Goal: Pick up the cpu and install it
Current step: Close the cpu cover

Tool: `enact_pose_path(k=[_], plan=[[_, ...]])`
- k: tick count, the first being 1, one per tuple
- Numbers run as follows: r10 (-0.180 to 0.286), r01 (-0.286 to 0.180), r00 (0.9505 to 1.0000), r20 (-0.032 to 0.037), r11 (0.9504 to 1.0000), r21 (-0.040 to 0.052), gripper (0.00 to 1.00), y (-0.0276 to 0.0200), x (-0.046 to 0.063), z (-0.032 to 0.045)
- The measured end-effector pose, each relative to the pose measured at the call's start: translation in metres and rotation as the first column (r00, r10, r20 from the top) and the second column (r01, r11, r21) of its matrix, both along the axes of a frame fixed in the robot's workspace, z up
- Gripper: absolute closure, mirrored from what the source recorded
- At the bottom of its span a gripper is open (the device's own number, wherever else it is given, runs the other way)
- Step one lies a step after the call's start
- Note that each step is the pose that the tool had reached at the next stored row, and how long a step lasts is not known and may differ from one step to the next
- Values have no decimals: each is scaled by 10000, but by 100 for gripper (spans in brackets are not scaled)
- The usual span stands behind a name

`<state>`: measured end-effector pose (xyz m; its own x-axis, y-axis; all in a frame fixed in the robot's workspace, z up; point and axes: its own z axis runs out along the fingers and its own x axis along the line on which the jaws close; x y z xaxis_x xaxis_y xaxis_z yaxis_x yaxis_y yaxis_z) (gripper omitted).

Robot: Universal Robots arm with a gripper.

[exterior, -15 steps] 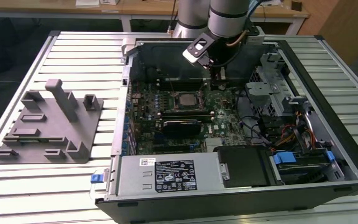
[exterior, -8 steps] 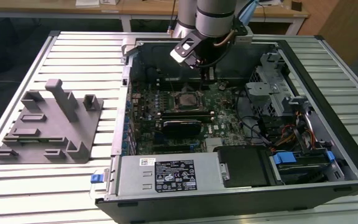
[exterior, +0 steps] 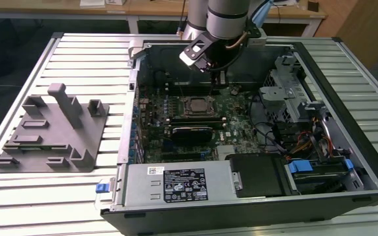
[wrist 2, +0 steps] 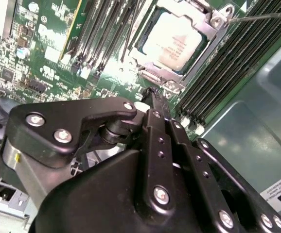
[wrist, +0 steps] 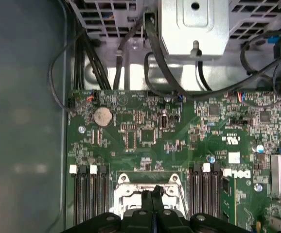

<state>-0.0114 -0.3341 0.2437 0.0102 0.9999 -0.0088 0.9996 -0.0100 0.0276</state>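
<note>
Exterior view's left: a grey fixture block [exterior: 51, 130] stands on the slatted table [exterior: 18, 206], well apart from the open computer case [exterior: 163, 64]. Inside the case the green circuit board [exterior: 238, 128] lies flat. The cpu [exterior: 196, 104] sits in its socket near the middle of the board, silvery top up. In the second wrist view the cpu [wrist 2: 172, 41] lies seated inside the metal frame [wrist 2: 213, 26], with memory slots [wrist 2: 228, 63] along both sides. My gripper [exterior: 216, 77] hangs over the far part of the board, just beyond the cpu and apart from it. In both wrist views my fingers [wrist 2: 157, 131] [wrist: 145, 201] are pressed together with nothing between them. Exterior view's right: a metal drive cage [exterior: 284, 93] and a tangle of cables [exterior: 307, 142]. A boxy power unit [exterior: 175, 184] fills the near edge.
</note>
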Motion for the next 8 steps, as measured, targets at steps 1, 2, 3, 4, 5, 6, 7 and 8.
enact_pose_path(k=[1, 2, 3, 4, 5, 6, 7, 8], plan=[[-2, 1, 9999, -129, 10000, -26, 89, 0, 2, -1], [-1, 0, 9997, -262, 10000, -42, 89, 0, 5, -2], [0, -1, 9996, -289, 10000, -44, 89, 0, 5, -2], [0, -1, 9996, -293, 10000, -45, 89, 0, 5, -1], [0, -1, 9996, -296, 10000, -46, 89, 0, 5, -1], [0, -1, 9996, -297, 10000, -45, 89, 0, 5, -2], [0, -1, 9996, -296, 10000, -44, 89, 0, 4, -2], [0, -1, 9996, -296, 10000, -43, 89, 0, -2, -4]])
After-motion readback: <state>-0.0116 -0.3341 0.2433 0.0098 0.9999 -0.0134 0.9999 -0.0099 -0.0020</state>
